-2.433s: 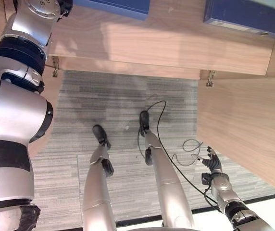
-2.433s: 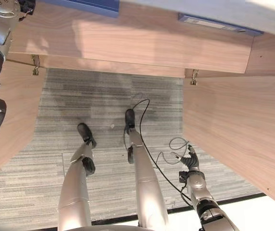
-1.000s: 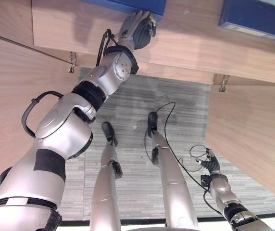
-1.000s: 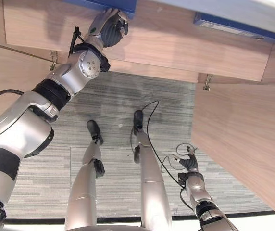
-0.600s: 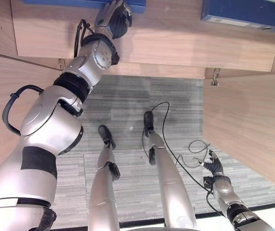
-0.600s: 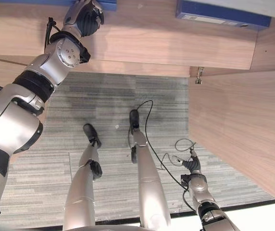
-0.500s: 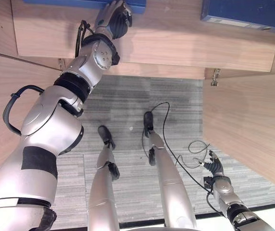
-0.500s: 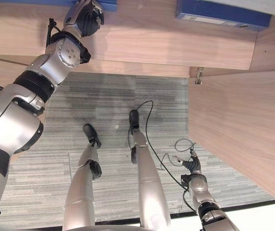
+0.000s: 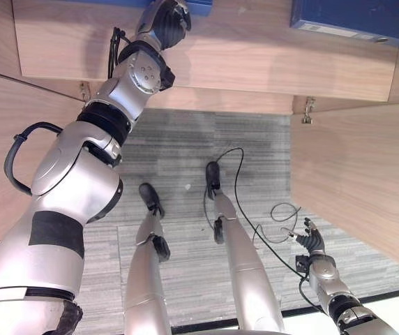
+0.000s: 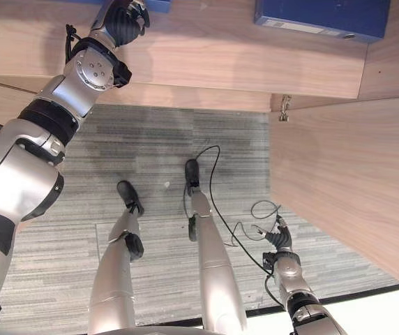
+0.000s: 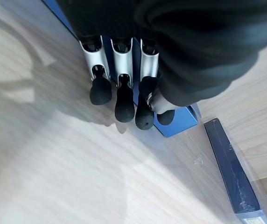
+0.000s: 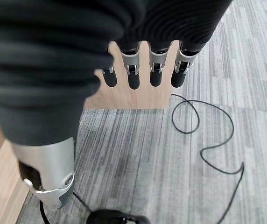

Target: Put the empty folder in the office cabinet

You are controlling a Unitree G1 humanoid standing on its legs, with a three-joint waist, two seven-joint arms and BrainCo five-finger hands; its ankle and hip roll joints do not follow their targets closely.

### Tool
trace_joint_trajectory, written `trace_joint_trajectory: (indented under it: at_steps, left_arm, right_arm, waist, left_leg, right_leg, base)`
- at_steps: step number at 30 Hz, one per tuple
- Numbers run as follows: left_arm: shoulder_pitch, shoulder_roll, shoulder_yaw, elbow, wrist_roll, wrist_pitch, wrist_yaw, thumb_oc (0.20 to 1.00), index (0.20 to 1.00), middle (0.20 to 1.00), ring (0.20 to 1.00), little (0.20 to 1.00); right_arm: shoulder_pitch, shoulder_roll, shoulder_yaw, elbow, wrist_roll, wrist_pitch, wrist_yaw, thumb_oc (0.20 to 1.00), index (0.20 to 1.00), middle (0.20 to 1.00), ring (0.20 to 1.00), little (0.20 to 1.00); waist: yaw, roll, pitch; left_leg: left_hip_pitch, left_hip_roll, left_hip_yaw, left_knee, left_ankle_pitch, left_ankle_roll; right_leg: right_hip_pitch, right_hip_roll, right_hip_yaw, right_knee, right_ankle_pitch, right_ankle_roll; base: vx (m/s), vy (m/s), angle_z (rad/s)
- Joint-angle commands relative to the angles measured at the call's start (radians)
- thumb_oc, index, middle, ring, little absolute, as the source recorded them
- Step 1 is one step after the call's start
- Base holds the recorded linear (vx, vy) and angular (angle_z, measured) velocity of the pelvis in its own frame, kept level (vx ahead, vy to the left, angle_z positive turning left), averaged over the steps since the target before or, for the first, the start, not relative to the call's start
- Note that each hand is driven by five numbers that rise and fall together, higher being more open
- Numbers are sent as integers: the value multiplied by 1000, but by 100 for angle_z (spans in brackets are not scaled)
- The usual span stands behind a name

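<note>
— 2 doors of the office cabinet (image 9: pixel 339 181) stand open either side, and its wooden shelf (image 9: pixel 255 56) runs across the top of the head views. Where is the folder?

— On that shelf, at its left end: the blue folder (image 11: pixel 175 123) lies flat, one corner showing past the fingers in the left wrist view. A second, darker folder (image 9: pixel 353 19) lies well apart at the right end.

— And the hands?

— The left hand (image 9: pixel 163 19) is raised to the shelf, fingers (image 11: pixel 124 100) curled down together with the dark tips at the folder's edge. I cannot tell whether they grip it or only rest against it. The right hand (image 10: pixel 280 241) hangs low by the right door, fingers (image 12: pixel 133 74) loosely straight, holding nothing.

— So which step is this?

— Placement, I'd judge — nearly done. The next move calls for easing the fingers off without dragging the folder outward, then drawing the arm clear of the doors.
</note>
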Motion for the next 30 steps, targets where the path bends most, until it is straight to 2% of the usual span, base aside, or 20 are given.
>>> trace_joint_trajectory:
  at_steps: [1, 5, 14, 15, 16, 18, 19, 20, 21, 22, 23, 24, 30]
  left_arm:
    - [-170, 65, 39, 97, -38, 6, 7, 200, 200, 200, 200, 200]
    - [-186, 75, 34, 94, -53, 4, 9, 200, 200, 200, 200, 200]
    - [22, 68, 174, -78, -144, -45, 53, 200, 200, 200, 200, 200]
    - [72, 70, 192, -132, -149, -52, 60, 200, 200, 200, 200, 200]
    - [218, 77, 239, -289, -154, -71, 80, 200, 200, 200, 200, 200]
    - [406, 103, 293, -461, -138, -87, 80, 200, 200, 200, 200, 200]
    - [610, 109, 364, -610, -192, -106, 44, 200, 200, 200, 200, 200]
    - [714, 107, 401, -681, -228, -113, 12, 200, 200, 200, 200, 200]
    - [806, 105, 428, -735, -261, -121, -14, 253, 253, 253, 253, 253]
    - [893, 99, 450, -786, -295, -120, -43, 464, 464, 464, 464, 464]
    - [979, 108, 465, -845, -322, -125, -81, 784, 784, 784, 784, 784]
    - [1051, 125, 473, -898, -339, -123, -115, 1000, 1000, 1000, 1000, 1000]
    - [1381, 163, 505, -1089, -545, -70, -310, 1000, 1000, 1000, 1000, 1000]
  right_arm:
    - [2, -68, 5, 23, 55, -7, -16, 1000, 1000, 1000, 1000, 1000]
    - [7, -71, 10, 21, 53, -7, -10, 1000, 1000, 1000, 1000, 1000]
    - [65, -65, -5, -14, 27, -1, -7, 1000, 1000, 1000, 1000, 1000]
    - [76, -60, -12, -24, 23, 2, -8, 1000, 1000, 1000, 1000, 1000]
    - [108, -48, -27, -49, 2, 6, -9, 1000, 1000, 1000, 1000, 1000]
    - [142, -40, -53, -70, -23, 21, -11, 1000, 1000, 1000, 1000, 1000]
    - [159, -30, -82, -61, -44, 42, -7, 1000, 1000, 1000, 1000, 1000]
    - [173, -26, -93, -61, -57, 55, -5, 1000, 1000, 1000, 1000, 1000]
    - [190, -19, -108, -59, -66, 65, 1, 1000, 1000, 1000, 1000, 1000]
    - [198, -19, -115, -51, -79, 73, 3, 1000, 1000, 1000, 1000, 1000]
    - [205, -20, -127, -42, -94, 83, 7, 1000, 1000, 1000, 1000, 1000]
    - [219, -20, -138, -35, -107, 93, 11, 1000, 1000, 1000, 1000, 1000]
    - [276, -27, -156, -13, -157, 115, 44, 1000, 1000, 1000, 1000, 1000]
  waist:
    - [-36, 41, 38]
    - [-38, 42, 29]
    - [-8, 42, 4]
    - [0, 42, 5]
    - [23, 39, 13]
    - [51, 34, 18]
    - [75, 27, 28]
    - [88, 30, 27]
    - [98, 32, 25]
    - [111, 34, 25]
    - [126, 38, 21]
    - [135, 42, 19]
    - [184, 54, -5]
  left_leg:
    - [64, 94, -125, -6, -96, -127]
    - [69, 93, -124, -10, -94, -127]
    - [160, 86, -130, -7, -100, -124]
    - [176, 82, -130, -7, -102, -123]
    - [223, 76, -135, -9, -106, -123]
    - [288, 67, -132, -24, -108, -128]
    - [342, 47, -125, -50, -70, -124]
    - [385, 39, -126, -70, -66, -126]
    - [424, 33, -125, -89, -65, -127]
    - [461, 28, -127, -109, -60, -129]
    - [494, 26, -129, -126, -55, -130]
    - [527, 23, -131, -143, -52, -130]
    - [699, 37, -142, -228, -25, -138]
  right_leg:
    - [22, -73, -20, -8, 11, 117]
    - [25, -71, -20, -11, 10, 117]
    - [77, -63, -25, 57, -31, 110]
    - [88, -64, -26, 68, -37, 109]
    - [123, -67, -32, 92, -51, 106]
    - [179, -72, -42, 99, -65, 101]
    - [230, -83, -65, 89, -41, 83]
    - [267, -85, -73, 87, -48, 79]
    - [299, -86, -81, 84, -52, 76]
    - [334, -85, -90, 80, -56, 74]
    - [369, -84, -96, 75, -60, 72]
    - [400, -84, -101, 69, -64, 70]
    - [581, -69, -138, 28, -87, 66]
  base:
    - [32, 11, -2]
    - [2, -4, -1]
    - [2, -18, -1]
    - [19, -53, 1]
    - [15, -70, 5]
    - [-19, -71, 16]
    - [-38, -59, 17]
    - [-37, -50, 15]
    - [26, -22, 23]
    - [13, -31, 32]
    - [23, -26, 32]
    - [30, -16, 33]
    - [61, -26, 13]
